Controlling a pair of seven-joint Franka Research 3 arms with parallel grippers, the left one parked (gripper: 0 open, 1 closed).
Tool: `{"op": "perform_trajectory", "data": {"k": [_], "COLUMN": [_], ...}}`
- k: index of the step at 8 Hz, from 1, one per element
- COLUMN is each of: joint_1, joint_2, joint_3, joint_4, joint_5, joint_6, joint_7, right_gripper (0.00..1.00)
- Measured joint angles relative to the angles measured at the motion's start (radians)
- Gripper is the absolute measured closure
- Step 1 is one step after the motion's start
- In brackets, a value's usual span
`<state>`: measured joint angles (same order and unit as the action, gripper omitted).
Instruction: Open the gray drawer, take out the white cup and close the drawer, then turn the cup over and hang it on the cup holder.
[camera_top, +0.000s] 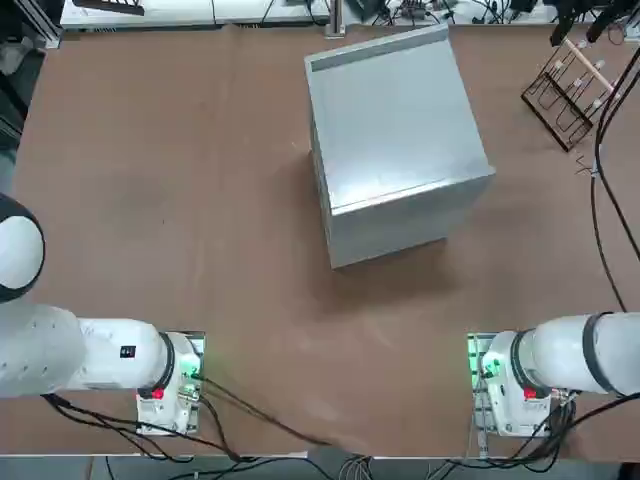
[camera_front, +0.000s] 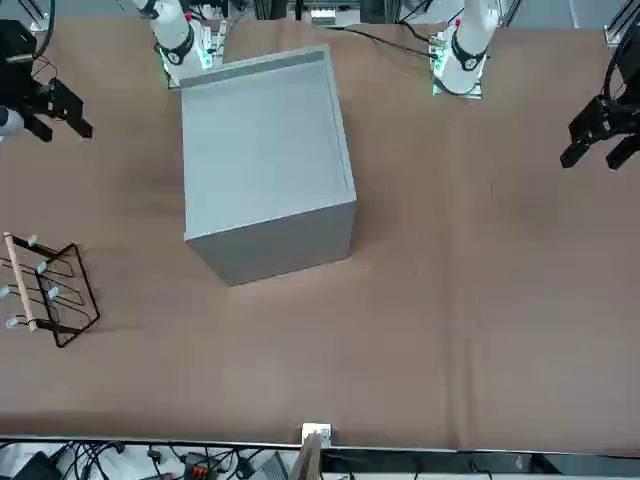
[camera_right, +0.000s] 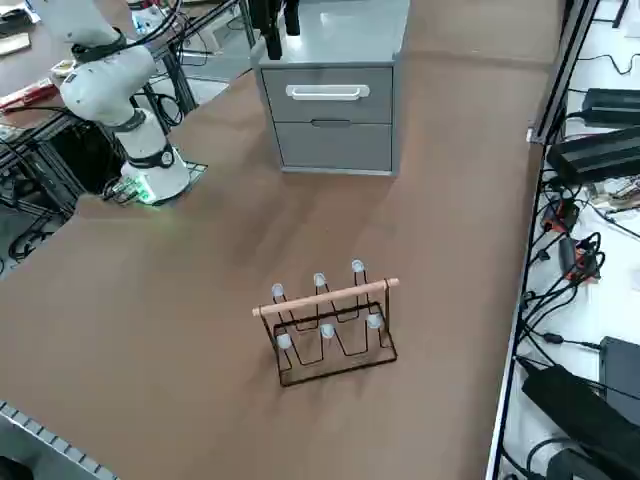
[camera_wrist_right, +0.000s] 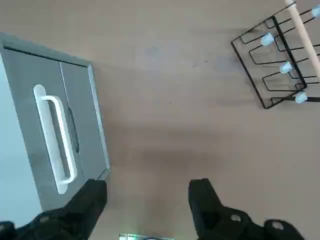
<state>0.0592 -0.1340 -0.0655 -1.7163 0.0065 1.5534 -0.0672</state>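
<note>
Item: right gripper (camera_wrist_right: 148, 192). We are holding it high above the bare table, pointing down, its two dark fingers (camera_wrist_right: 90, 200) spread wide and pinching nothing. In the front view we are seeing it at the picture's left edge (camera_front: 60, 110), well apart from everything.

Item: gray drawer (camera_right: 328, 93). It is sitting shut in the front of the boxy gray cabinet (camera_top: 395, 130), the upper of two panels, carrying a pale bar handle (camera_wrist_right: 54, 142). In the right side view the handle (camera_right: 327, 92) is running level across the panel, its long axis parallel to the table.

Item: white cup. We are not seeing it in any view; we are judging it to be inside the shut drawer.

Item: cup holder (camera_right: 330, 325). It is standing on the table well apart from the cabinet, on the side the drawer front is facing, pegs empty.

Governing relation: the drawer front is facing the robot's right, toward the cup holder, not toward the arm bases. From the wrist view the handle is lying off to one side of the fingers and lower, beside the cabinet's vertical face. We are judging that the gripper needs to descend in front of that face and straddle the bar across its short dimension, then pull away from the cabinet toward the holder's side. The working right arm is the nearer one to that face.
</note>
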Motion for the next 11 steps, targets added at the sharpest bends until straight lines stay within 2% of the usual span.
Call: {"op": "perform_trajectory", "data": {"k": [5, 7, 11], "joint_1": [0.001, -0.004, -0.041], "joint_2": [0.029, 0.045, 0.074], "joint_3": [0.0, -0.004, -0.023], "joint_4": [0.055, 0.049, -0.123], "joint_5": [0.002, 0.074, 0.239], "joint_6": [-0.008, -0.004, 0.144], "joint_7": [-0.001, -0.003, -0.049], "right_gripper": [0.0, 0.0, 0.0]}}
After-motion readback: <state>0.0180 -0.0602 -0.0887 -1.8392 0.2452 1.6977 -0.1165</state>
